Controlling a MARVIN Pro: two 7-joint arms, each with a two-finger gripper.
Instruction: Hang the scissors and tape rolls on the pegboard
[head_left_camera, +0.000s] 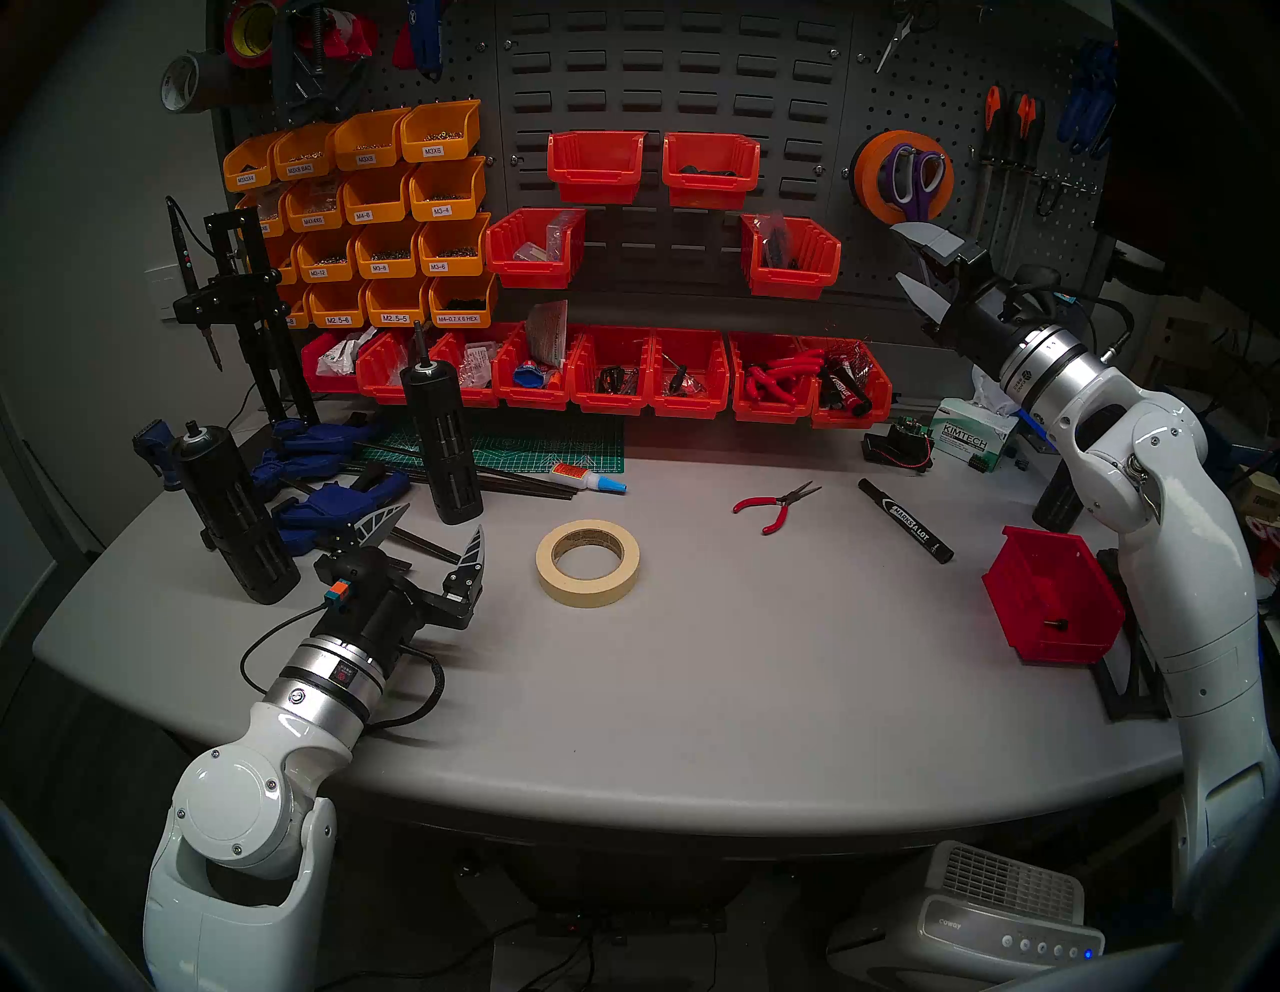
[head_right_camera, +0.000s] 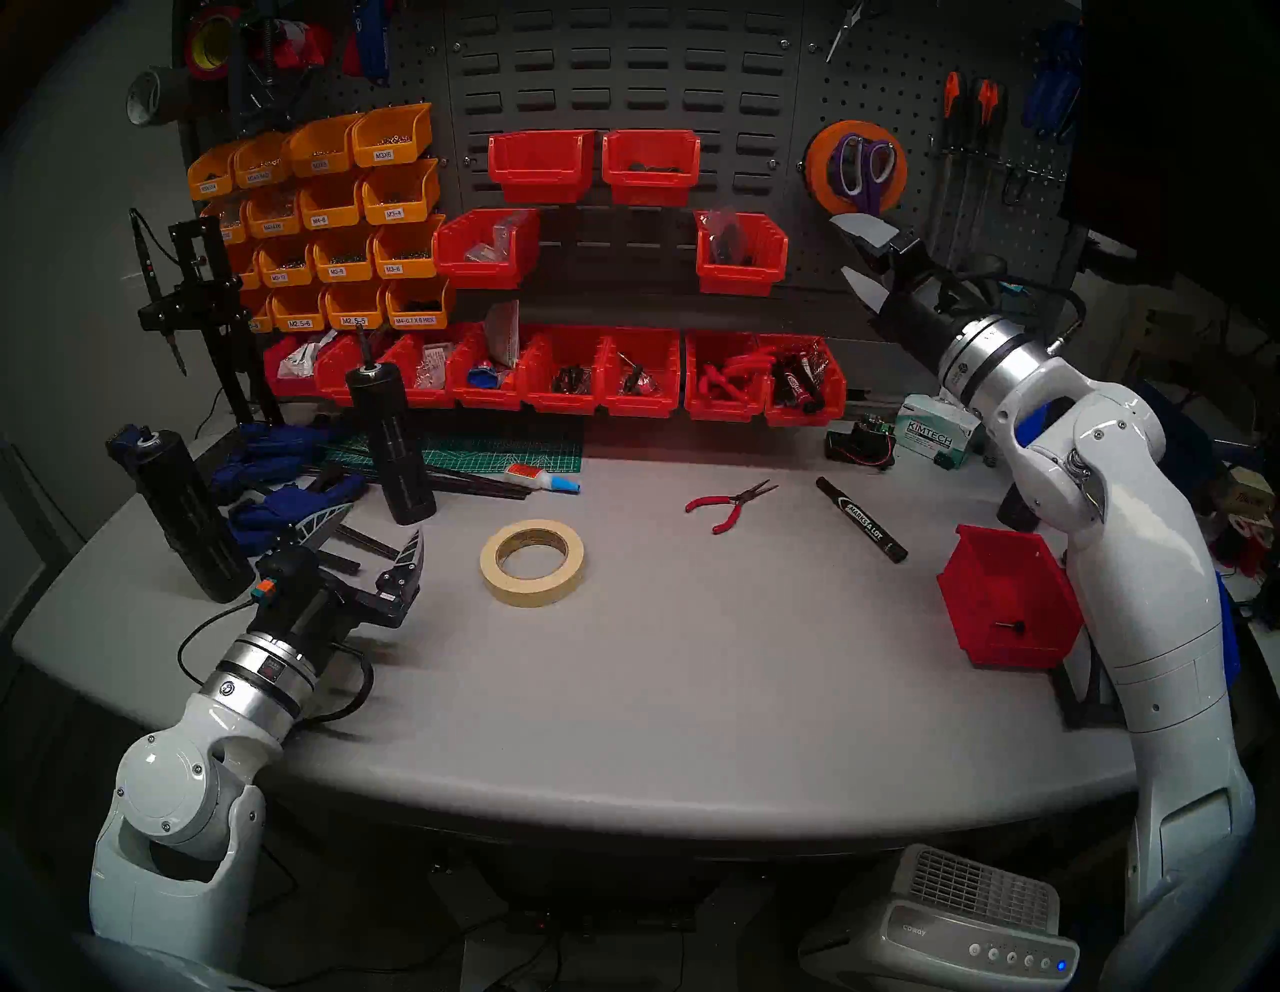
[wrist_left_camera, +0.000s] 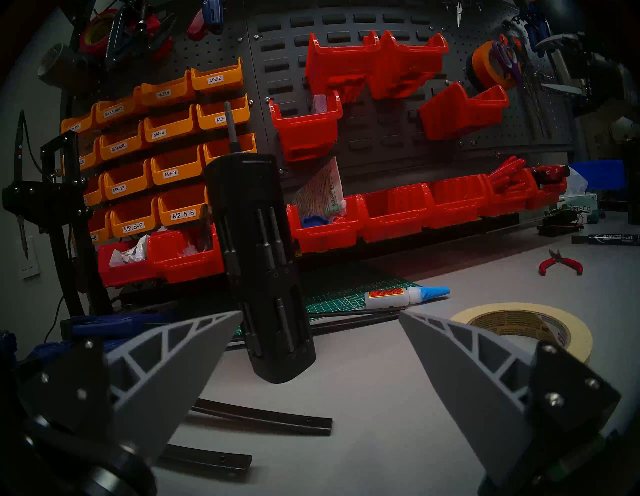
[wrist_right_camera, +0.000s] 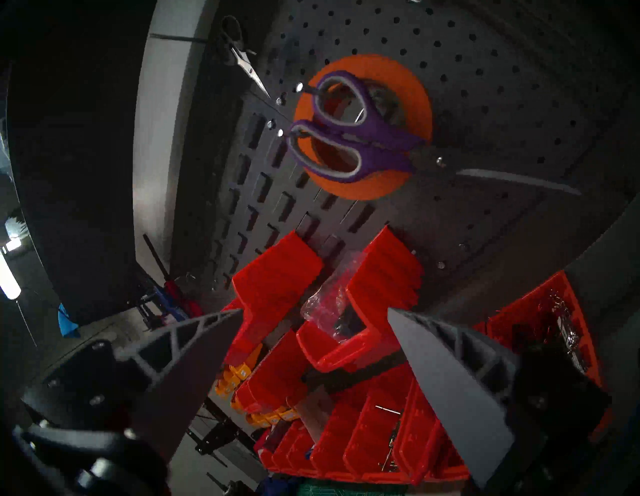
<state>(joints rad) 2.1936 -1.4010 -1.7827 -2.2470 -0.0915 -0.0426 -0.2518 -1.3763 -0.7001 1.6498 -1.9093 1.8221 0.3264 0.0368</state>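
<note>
The beige masking tape (head_left_camera: 587, 562) is being left flat on the table (head_left_camera: 692, 693), just beside the left gripper (head_left_camera: 438, 537), which is being kept spread wide and empty. Farther back, the right gripper (head_left_camera: 913, 262) is being held agape with nothing in it, just below the scissors (head_left_camera: 916, 176), which are being carried by a hook over the orange tape roll (head_left_camera: 867, 173) on the pegboard (head_left_camera: 970, 104), so that hanging is judged done.

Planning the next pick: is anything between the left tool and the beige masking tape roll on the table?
Nothing visible. The left tool stands open just left of the beige masking tape roll, which lies flat on the grey table; only bare tabletop separates them. The black cylindrical bit holder stands further back, off that line.
</note>
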